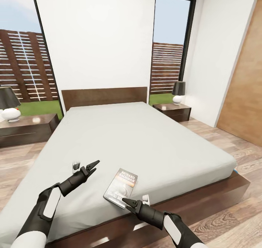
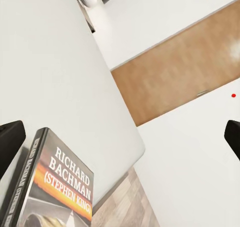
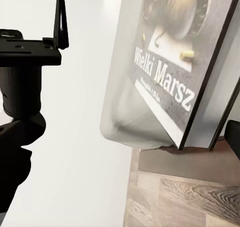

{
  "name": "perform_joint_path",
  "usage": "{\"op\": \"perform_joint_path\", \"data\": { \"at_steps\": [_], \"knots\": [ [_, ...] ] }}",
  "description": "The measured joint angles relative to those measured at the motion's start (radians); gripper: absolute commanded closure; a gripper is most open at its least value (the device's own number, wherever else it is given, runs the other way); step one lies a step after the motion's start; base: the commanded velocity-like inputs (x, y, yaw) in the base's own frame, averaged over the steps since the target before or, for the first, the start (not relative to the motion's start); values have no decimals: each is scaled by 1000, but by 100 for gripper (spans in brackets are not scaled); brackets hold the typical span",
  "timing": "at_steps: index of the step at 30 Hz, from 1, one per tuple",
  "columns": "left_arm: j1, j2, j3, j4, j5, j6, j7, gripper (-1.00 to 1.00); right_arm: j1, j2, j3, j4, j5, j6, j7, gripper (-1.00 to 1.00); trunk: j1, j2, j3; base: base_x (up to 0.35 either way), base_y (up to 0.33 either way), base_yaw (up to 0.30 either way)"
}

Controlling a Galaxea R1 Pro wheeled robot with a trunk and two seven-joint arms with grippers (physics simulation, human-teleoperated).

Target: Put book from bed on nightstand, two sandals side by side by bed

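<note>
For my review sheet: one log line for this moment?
book flat on bed | right hand at its near edge | left hand open

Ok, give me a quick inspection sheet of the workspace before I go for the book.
Surface: bed, pale-grey mattress, bare apart from the book.
Job's things: book flat near the mattress's foot edge; nightstands flank the headboard; blue sliver, maybe a sandal, at the bed's corner.
Clutter: a lamp on each nightstand.
Grippers: left gripper open over the mattress beside the book; right gripper at the book's near edge, state unclear.
Cables: nothing seen.
Surroundings: wood floor, windows, brown door.
</note>
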Motion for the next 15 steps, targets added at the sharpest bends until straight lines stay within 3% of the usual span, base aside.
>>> {"op": "perform_joint_path", "data": {
  "at_steps": [4,15],
  "knots": [
    [0,-4,-1,0,-1,0,0,-100,0,0,0,-1,0,0,0,-100,15,-28,-12,0,0,0],
    [0,-6,-1,0,-1,0,1,-100,0,0,0,-1,0,0,0,-100,19,-35,-16,0,0,0]
  ]
}}
